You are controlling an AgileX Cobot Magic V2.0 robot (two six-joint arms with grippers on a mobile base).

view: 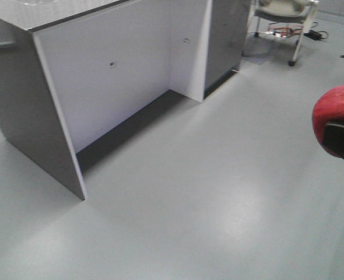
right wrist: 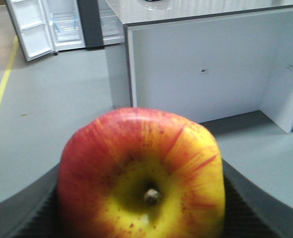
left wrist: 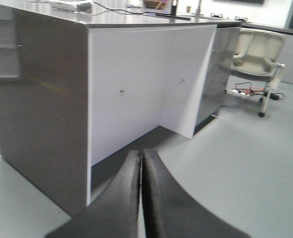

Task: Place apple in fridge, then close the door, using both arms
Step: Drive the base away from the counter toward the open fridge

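Note:
My right gripper [right wrist: 141, 215] is shut on the apple [right wrist: 141, 168], which is red with a yellow patch around its stem. The stem end faces the right wrist camera and fills the lower half of that view. A dark finger [right wrist: 265, 213] shows on each side of it. In the front view the apple [view: 335, 114] shows at the right edge, above the floor. Far off at the top left of the right wrist view stands the fridge [right wrist: 64, 22], white inside. Its door [right wrist: 30, 27] is swung open. My left gripper [left wrist: 140, 156] is shut and holds nothing. It points at the counter cabinet.
A grey-sided counter cabinet [view: 20, 111] with a white recessed front [view: 119, 70] stands close ahead on the left. A wheeled chair [view: 283, 11] and some cables are at the back right. A yellow floor line [right wrist: 0, 94] runs towards the fridge.

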